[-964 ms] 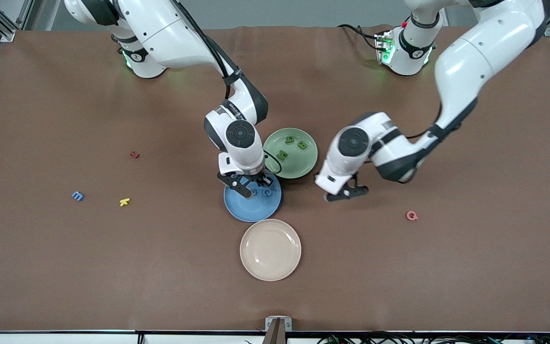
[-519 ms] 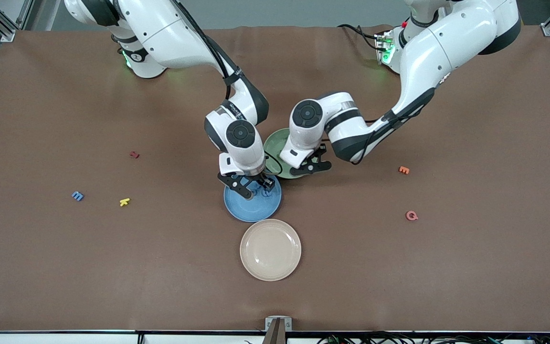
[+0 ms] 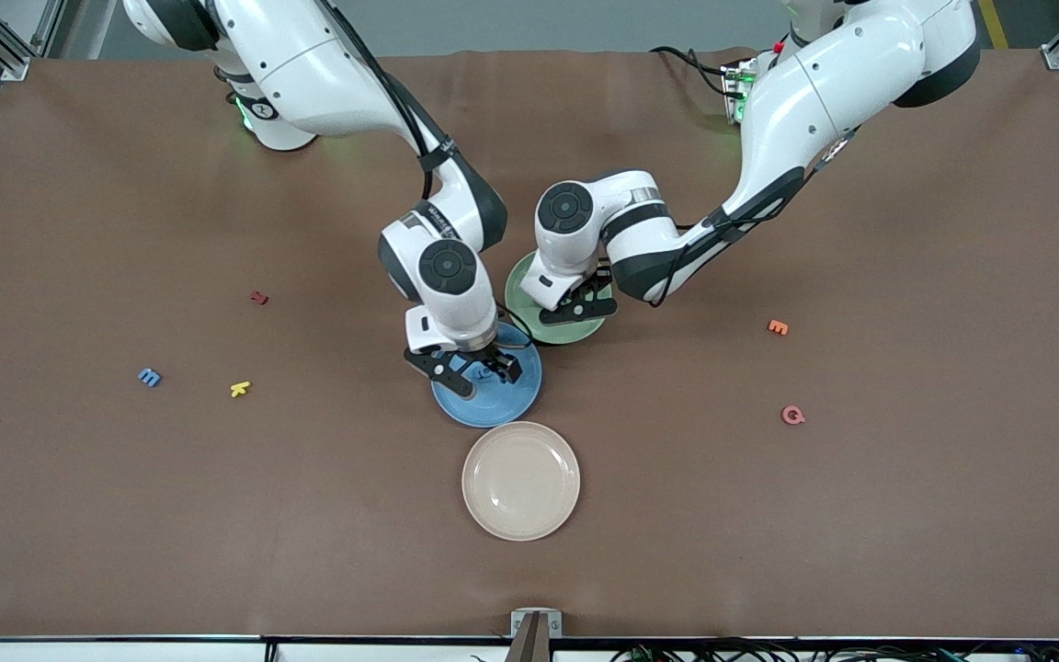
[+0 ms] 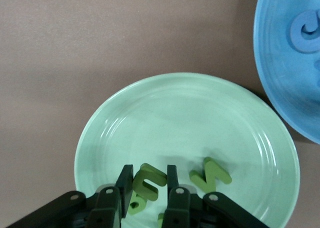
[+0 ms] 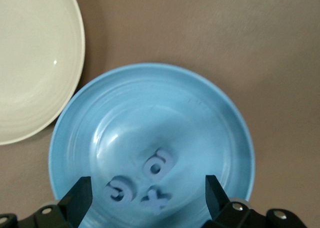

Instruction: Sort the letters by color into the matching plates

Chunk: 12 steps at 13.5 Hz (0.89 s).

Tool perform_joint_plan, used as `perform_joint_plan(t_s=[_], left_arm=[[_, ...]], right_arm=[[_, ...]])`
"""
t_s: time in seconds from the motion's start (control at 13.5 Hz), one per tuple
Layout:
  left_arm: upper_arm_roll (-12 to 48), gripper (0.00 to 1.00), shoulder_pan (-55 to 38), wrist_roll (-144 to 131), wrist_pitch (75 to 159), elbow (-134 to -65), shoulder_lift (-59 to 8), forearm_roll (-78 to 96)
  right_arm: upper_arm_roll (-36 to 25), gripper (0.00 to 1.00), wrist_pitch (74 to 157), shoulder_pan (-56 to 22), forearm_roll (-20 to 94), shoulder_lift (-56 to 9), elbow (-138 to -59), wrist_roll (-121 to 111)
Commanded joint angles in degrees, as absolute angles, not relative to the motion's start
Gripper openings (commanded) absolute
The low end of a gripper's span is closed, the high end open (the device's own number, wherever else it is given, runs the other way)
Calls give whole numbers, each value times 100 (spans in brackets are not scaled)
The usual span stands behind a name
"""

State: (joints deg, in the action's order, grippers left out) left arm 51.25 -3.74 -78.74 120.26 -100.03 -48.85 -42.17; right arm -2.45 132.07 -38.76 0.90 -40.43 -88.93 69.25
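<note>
My left gripper (image 3: 580, 308) hangs over the pale green plate (image 3: 518, 283), shut on a green letter (image 4: 150, 180) that is held just above the dish. Other green letters (image 4: 210, 172) lie in that plate (image 4: 175, 112). My right gripper (image 3: 476, 368) stands open over the blue plate (image 3: 493, 405), its fingers (image 5: 80, 198) wide apart with nothing between them. Three blue letters (image 5: 157, 165) lie in the blue plate (image 5: 150, 102) beneath it. One more blue letter (image 3: 150, 376) lies on the table toward the right arm's end.
A cream plate (image 3: 520, 480) sits nearer the front camera than the blue plate. Yellow (image 3: 240, 388) and dark red (image 3: 259, 297) letters lie toward the right arm's end. Orange (image 3: 777, 326) and pink (image 3: 793, 416) letters lie toward the left arm's end.
My right gripper has opened over the blue plate and shifted slightly. My left arm has swung from over the bare table to over the green plate, still shut.
</note>
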Motion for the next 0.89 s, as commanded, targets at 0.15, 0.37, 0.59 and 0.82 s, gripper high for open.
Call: perform_joint_plan(t_s=[0.15,0.37,0.59,0.82], left_arm=[[4782,19,-685,-7892,12234,-9738,-4966,-4131],[4764,49,-686,-7866,12252,-9738,-4966,-4131],[4764,99,-651,-7778,12243,-9747,-4948,-4131],[4772,99,-624,-7796,12234,-9747,-4904,-4131]], right_arm=[[-185,100,12841,-3288,35,-3210,-9543,5698],[-185,100,12867,-2814,35,-2516,-10333,4706],[-185,100,12911,-2155,35,-1857,-11098,3537],[-185,100,12920,-1549,35,-1390,-11591,2526]])
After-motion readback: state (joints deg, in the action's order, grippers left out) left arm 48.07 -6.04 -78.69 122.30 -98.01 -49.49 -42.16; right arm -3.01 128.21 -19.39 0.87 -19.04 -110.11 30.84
